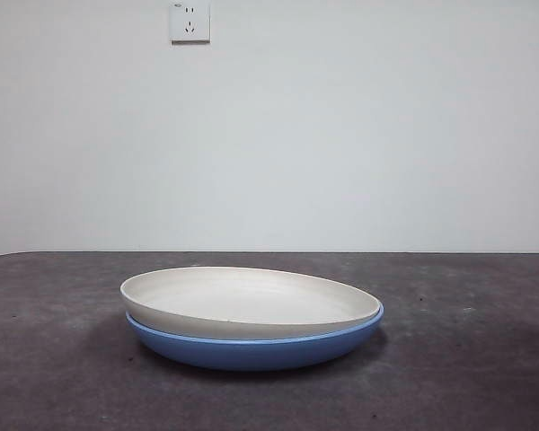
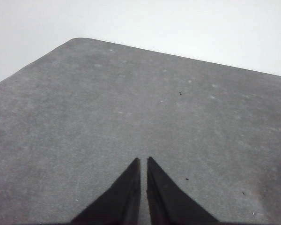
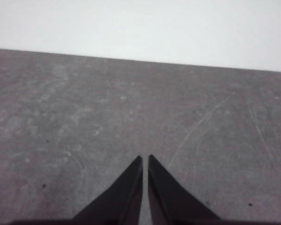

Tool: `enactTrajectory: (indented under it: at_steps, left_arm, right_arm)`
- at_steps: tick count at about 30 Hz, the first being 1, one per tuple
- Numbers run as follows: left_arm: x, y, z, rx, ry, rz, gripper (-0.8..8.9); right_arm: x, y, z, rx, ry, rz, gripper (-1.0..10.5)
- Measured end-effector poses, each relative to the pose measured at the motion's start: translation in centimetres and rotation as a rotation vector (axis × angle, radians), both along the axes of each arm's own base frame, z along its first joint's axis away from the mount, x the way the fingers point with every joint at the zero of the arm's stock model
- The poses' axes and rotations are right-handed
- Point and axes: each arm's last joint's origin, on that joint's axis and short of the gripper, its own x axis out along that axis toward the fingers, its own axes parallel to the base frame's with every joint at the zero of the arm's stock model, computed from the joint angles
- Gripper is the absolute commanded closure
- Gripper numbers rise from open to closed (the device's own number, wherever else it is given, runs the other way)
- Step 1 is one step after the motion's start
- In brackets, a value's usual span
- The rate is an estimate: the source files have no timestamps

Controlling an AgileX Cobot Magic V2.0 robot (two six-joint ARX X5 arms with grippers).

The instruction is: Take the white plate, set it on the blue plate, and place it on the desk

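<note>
Sitting tilted in the blue plate (image 1: 251,348), the white plate (image 1: 250,303) looks stiff, breakable, slick. Grab its raised rim at nine o'clock; left gripper (image 2: 144,161) and right gripper (image 3: 145,159) pinched together, empty.

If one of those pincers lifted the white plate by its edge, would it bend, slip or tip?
The white plate looks rigid, so it probably would not bend. Its matte surface may give some grip, though the low sloping rim offers little to hold. It sits slightly askew in the glossy blue plate, so it might slide or rock when nudged.
</note>
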Motion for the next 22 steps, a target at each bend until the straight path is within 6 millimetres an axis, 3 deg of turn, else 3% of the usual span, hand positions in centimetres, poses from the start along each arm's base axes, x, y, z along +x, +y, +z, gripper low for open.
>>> enactTrajectory:
  at_steps: [22]
  left_arm:
    - [0.0, 0.0, 0.0, 0.0, 0.0, 0.0, 7.89]
  right_arm:
    - [-0.05, -0.21, -0.49, -0.008, 0.045, -0.071, 9.3]
